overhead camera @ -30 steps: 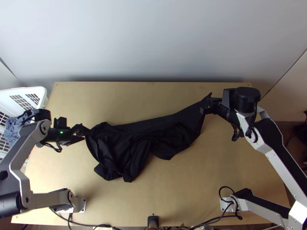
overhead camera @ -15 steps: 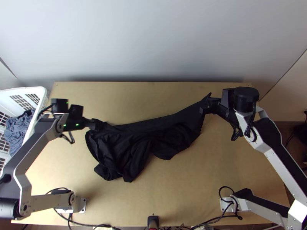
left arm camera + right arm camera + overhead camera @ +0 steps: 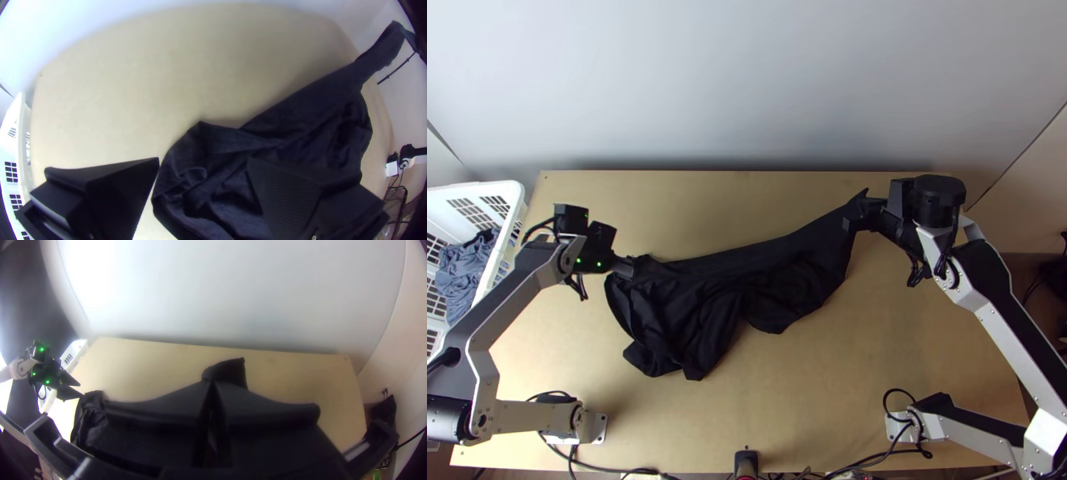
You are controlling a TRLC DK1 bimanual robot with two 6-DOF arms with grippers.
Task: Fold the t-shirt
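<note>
T-shirt (image 3: 699, 308), black, lies rumpled across the middle of the table (image 3: 907, 352), near side bunched in loose folds, far edge drawn fairly straight b/w the two arms. Its far R corner is pinched in the R hand (image 3: 212, 384), fingers closed w/ a small flap poking out past the tips; that end looks lifted. At the opp. end, the L hand (image 3: 203, 159) is open, one finger over the T-shirt, the other over bare table; whether it touches, can't tell from where I stand. Material looks lightwt., soft & limp, so it'll prob. sag anywhere it isn't held, & one ply may slide over another. Best grip, IMO: the far L corner, pinched deep enough to catch all layers, then pulled taut vs. the R hand. Job looks to be at an early stage, approx. the straightening-out before any fold. Risk: a shallow pinch that slips, or a hard tug that drags the whole bunch. Off to the L, a white laundry basket (image 3: 507, 190) w/ grey-blue garments (image 3: 463, 276) inside.
</note>
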